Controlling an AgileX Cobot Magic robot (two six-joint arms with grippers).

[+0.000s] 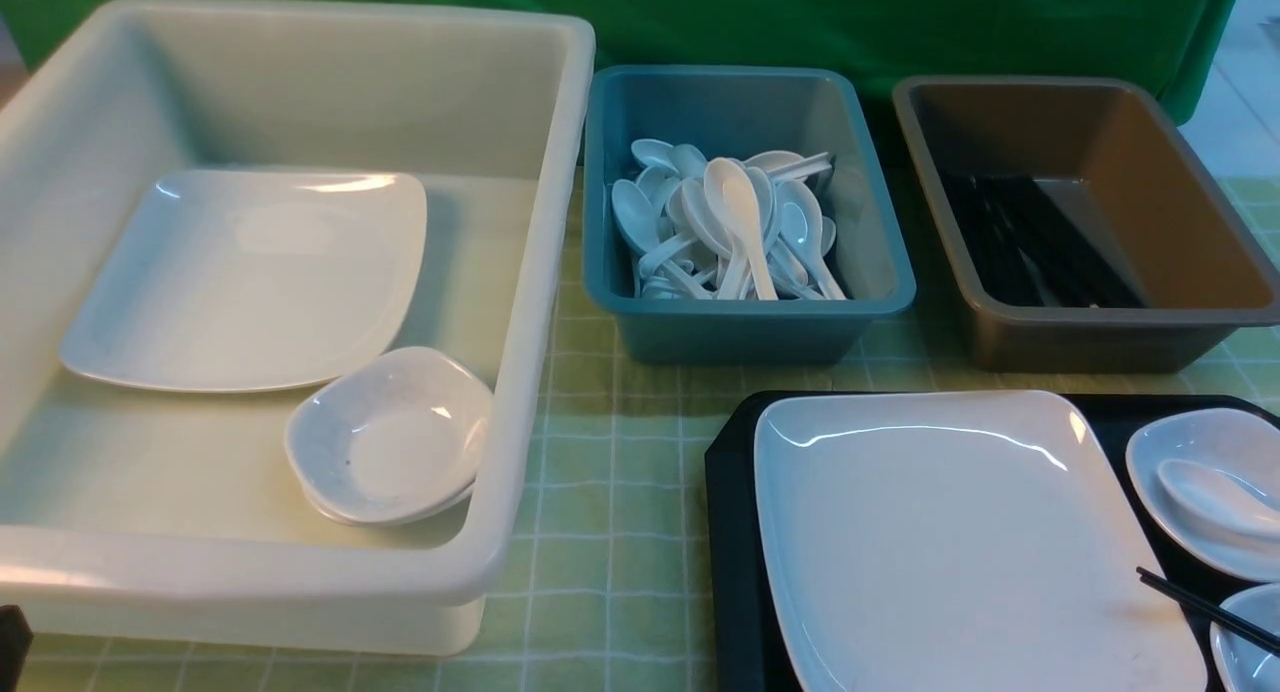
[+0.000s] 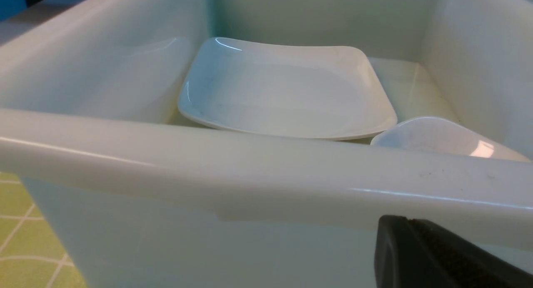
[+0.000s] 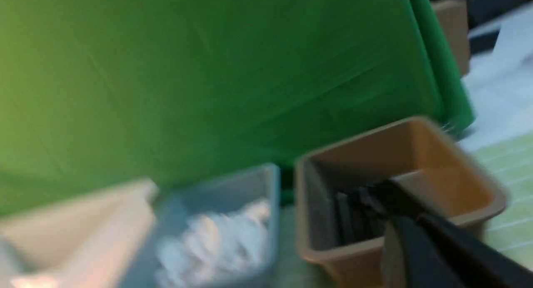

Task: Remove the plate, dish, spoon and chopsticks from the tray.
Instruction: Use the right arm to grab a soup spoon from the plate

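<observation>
While only a black sliver of my left fingers (image 2: 433, 254) shows, just outside the near wall of the big white tub (image 2: 250, 171) at the table's left edge, and my right fingers (image 3: 449, 254) are a blur with the brown tub (image 3: 399, 163) beyond them, both pairs are clenched. The plate (image 1: 960, 542) lies flat on the tray (image 1: 735, 552) at the near right corner. To its right the spoon (image 1: 1215, 497) rests in a small dish (image 1: 1190, 442), and the chopsticks (image 1: 1200, 604) slant from just beside the plate across the rim of a second small dish (image 1: 1250, 657).
</observation>
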